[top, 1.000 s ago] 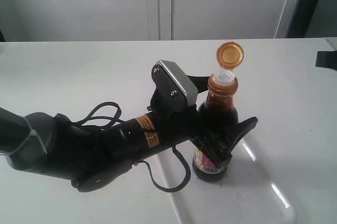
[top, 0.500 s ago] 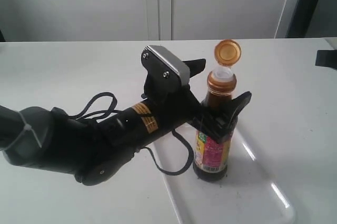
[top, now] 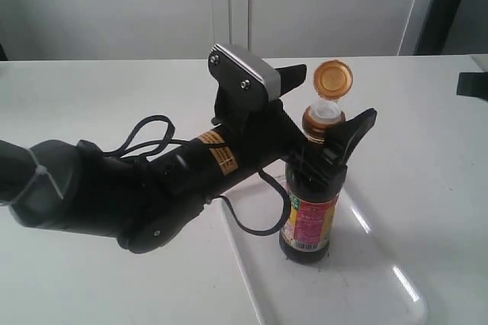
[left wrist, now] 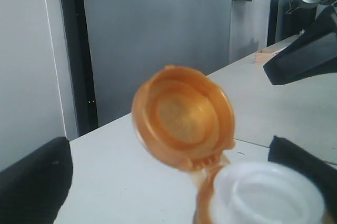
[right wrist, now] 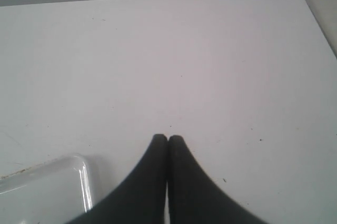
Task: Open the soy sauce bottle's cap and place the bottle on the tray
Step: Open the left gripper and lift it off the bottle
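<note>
Cap's [top: 333, 79] flipped open, white spout showing, and the bottle [top: 311, 203] stands upright on the tray [top: 381, 279]. By the look of it both halves of the job are done and this is the release. The left hand [top: 332, 111] is spread wide, one finger either side of the spout and open cap, neither one clearly touching glass. From the left wrist camera the open cap [left wrist: 183, 116] fills the view, with the fingers [left wrist: 34, 182] dark at either edge. The next move calls for a clean lift up and away without clipping that raised cap or nudging the bottle over. The right hand [right wrist: 168, 139] is pressed together, empty, well above the table [right wrist: 210, 50] by the tray's corner [right wrist: 79, 169].
</note>
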Tool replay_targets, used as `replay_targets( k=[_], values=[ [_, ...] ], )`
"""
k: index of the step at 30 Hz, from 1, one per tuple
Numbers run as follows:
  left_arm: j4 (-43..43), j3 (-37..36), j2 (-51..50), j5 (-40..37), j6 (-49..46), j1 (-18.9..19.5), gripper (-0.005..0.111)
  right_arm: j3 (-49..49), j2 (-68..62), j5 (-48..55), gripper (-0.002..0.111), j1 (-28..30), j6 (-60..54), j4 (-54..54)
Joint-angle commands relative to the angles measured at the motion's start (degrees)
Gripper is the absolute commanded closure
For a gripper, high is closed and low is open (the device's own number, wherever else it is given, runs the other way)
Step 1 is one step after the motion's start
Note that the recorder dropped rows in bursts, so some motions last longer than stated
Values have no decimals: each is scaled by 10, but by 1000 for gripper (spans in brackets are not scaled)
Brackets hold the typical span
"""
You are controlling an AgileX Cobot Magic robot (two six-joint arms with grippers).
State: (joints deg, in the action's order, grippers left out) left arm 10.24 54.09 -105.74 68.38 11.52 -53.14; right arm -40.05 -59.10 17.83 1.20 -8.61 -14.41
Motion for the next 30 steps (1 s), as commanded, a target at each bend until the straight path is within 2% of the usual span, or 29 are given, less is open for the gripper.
replay_targets(
  k=[1,8,25,28,30],
  values=[
    [4,10,19,4,5,-1,1,2,0,-3,108,4,-6,-3],
    [4,31,34,-25,4,-1,1,2,0,-2,108,4,-6,-3],
    [5,61,71,-26,1,-1,2,2,0,-1,108,4,-6,-6],
    [14,60,99,-53,1,-1,2,2,0,-1,108,4,-6,-7],
    [36,60,127,-98,-2,-1,2,2,0,-2,108,4,-6,-7]
  ],
)
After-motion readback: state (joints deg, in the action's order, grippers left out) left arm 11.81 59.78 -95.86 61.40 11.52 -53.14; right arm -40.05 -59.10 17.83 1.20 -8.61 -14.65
